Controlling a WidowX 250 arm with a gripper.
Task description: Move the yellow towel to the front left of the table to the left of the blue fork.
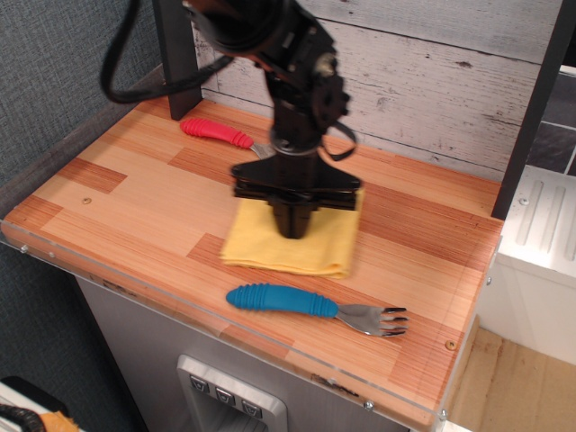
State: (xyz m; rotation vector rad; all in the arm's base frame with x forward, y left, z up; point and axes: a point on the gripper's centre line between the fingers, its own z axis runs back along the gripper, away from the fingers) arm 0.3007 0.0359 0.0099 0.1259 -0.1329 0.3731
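The yellow towel (261, 247) lies flat on the wooden table (126, 211), near the middle, just behind the blue fork (310, 306). My gripper (291, 229) points straight down onto the towel's middle, and its black fingers look closed on the cloth. The fork lies along the front edge with its blue handle to the left and its metal tines to the right. The gripper hides part of the towel's back edge.
A red-handled metal spoon (225, 135) lies at the back left, its bowl partly hidden behind the arm. A dark post (175, 54) stands at the back left corner and another (535, 99) at the right. A clear plastic rim (144, 292) runs along the front edge.
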